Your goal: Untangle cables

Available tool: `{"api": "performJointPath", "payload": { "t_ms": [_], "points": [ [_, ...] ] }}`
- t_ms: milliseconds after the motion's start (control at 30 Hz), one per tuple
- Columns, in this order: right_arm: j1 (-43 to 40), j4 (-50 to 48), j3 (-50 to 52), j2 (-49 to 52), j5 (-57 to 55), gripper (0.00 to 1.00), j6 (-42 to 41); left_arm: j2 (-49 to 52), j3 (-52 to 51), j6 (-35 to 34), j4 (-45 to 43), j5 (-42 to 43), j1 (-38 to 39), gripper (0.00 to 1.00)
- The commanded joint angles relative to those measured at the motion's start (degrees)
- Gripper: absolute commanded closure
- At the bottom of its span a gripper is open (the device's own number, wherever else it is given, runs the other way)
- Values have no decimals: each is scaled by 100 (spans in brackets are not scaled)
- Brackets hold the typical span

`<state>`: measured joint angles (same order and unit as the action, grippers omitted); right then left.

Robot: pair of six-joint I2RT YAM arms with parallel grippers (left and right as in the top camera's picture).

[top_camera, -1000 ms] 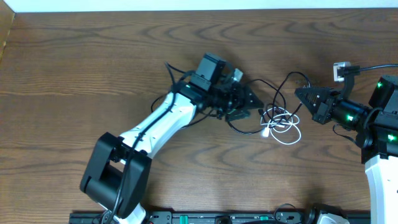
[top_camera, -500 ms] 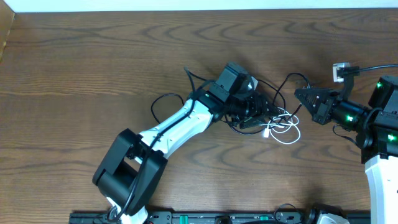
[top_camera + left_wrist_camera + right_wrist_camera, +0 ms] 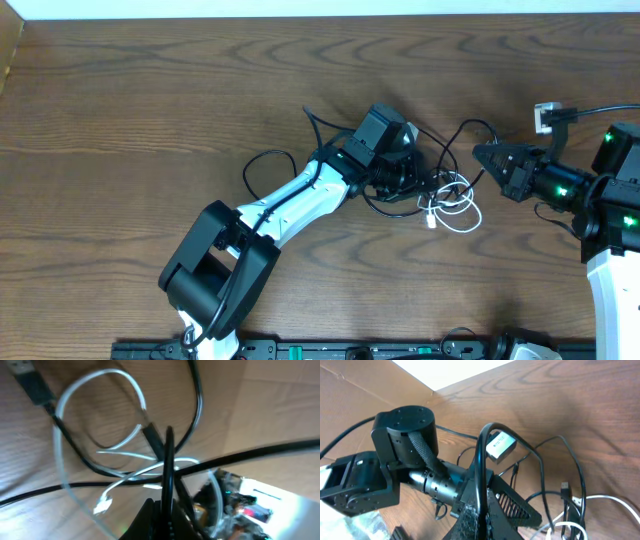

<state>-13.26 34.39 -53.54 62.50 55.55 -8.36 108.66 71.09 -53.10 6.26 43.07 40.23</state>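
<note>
Two thin flexible cords at least, a white cord (image 3: 115, 372) and a black cord (image 3: 169, 460), hang looped through each other above the brown wood-grain table (image 3: 150, 100), a little right of its middle. The white loops end in a small white plug (image 3: 428, 217). A black USB plug (image 3: 31, 379) hangs free at the edge of the tangle. The tangle sits between my two grippers, and its long axis runs roughly across the table from one to the other.

My left gripper (image 3: 426, 184) is the nearer one — it is right on the knot, jaws closed, with a strand of black cord rising straight up from between the fingers. My right gripper (image 3: 479, 152) stands just beside the tangle on its far-right side. Its jaws are also pinched together on a black cord, which arches up out of them and falls back toward the tangle. Whether both hold the same black cord or two different ones I cannot tell — the crossings are too crowded in every view.

My left arm reaches diagonally from its base at the near edge, wrist tipped down over the knot. My right forearm is held high and points left at it. As I judge it, the next move turns on drawing the two pinched strands apart along that left–right line.
</note>
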Motion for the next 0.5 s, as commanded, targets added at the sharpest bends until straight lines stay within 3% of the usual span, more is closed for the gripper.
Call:
{"api": "performJointPath", "payload": {
  "t_ms": [0,133,267,367,467],
  "points": [
    [-15,225,-90,-57,-577,99,177,15,39,962,621,-557,-142,93],
    [-15,992,-90,-50,-3086,99,72,-15,39,1738,2013,-1340,-516,93],
    [-15,1781,-90,13,-5910,99,-737,-146,39,2553,3080,-2004,-1069,93],
    [-20,2118,-87,35,-6909,99,-1139,-374,39,3045,3521,-2352,-1578,93],
    [-52,2175,-87,37,-7114,99,-1379,-732,39,3211,3650,-2367,-2149,93]
  ]
}}
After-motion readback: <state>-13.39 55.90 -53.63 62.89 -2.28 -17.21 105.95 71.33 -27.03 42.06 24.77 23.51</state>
